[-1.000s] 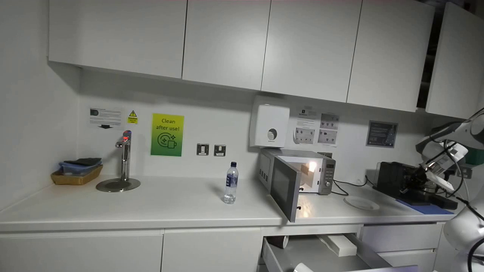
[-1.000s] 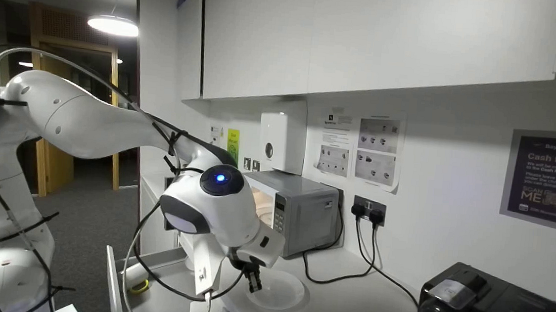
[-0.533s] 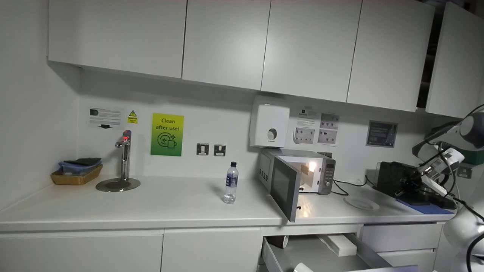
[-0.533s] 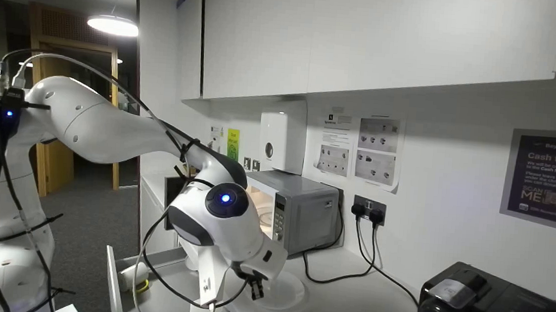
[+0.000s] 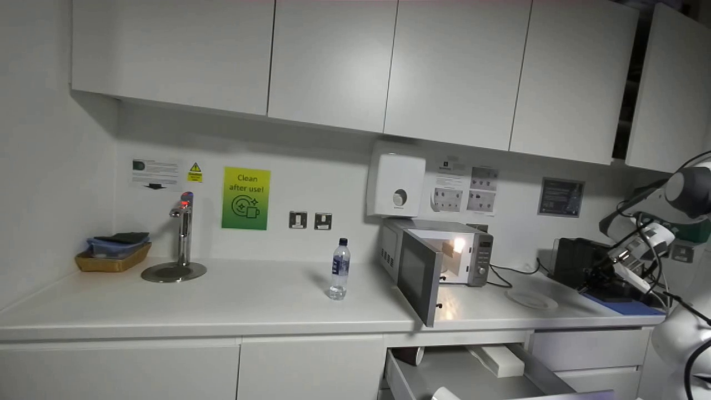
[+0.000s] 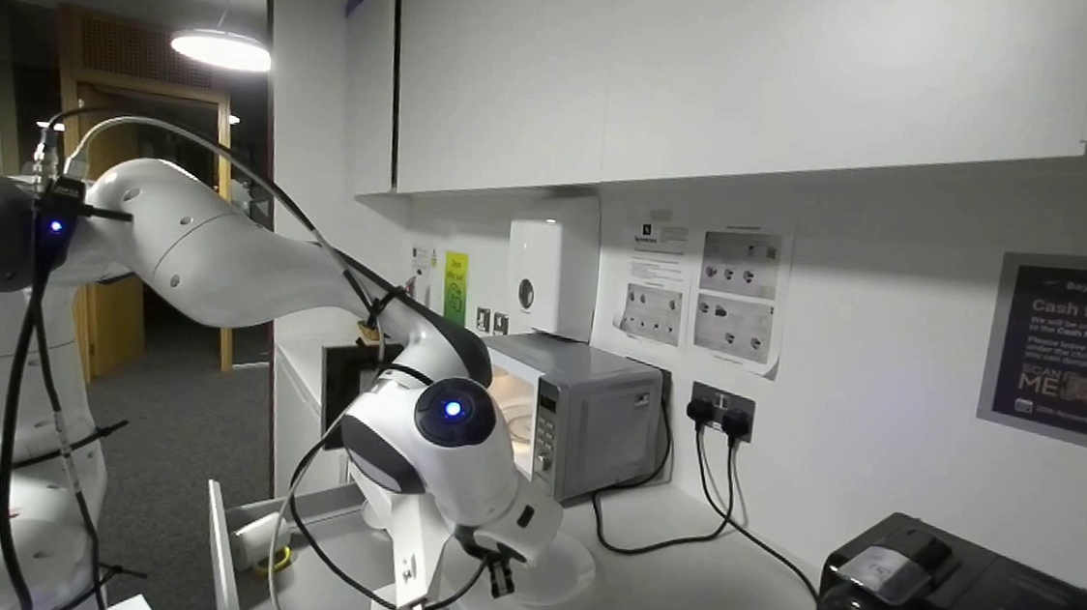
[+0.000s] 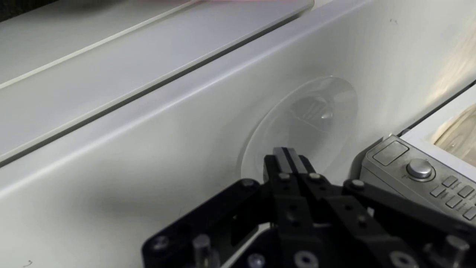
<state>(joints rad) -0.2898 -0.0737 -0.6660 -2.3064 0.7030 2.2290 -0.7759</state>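
Gripper [image 7: 285, 150] pressed together, empty; now lower, nearer plate [image 7: 312, 128] at 1 o'clock in wrist view; microwave [image 7: 427, 182] at 3 o'clock. Jaws stay shut, nothing gripped yet.

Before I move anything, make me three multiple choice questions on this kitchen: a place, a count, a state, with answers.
1. Where is the round plate?
A. in a drawer
B. on the counter beside the microwave
C. inside the microwave

2. How many plugs are in the socket by the microwave?
A. two
B. four
C. none

3. How is the gripper?
A. wide open
B. half open
C. shut, holding nothing

1 B: both exterior views show it there.
2 A: an exterior view shows the pair.
3 C: its jaws meet in the wrist view.
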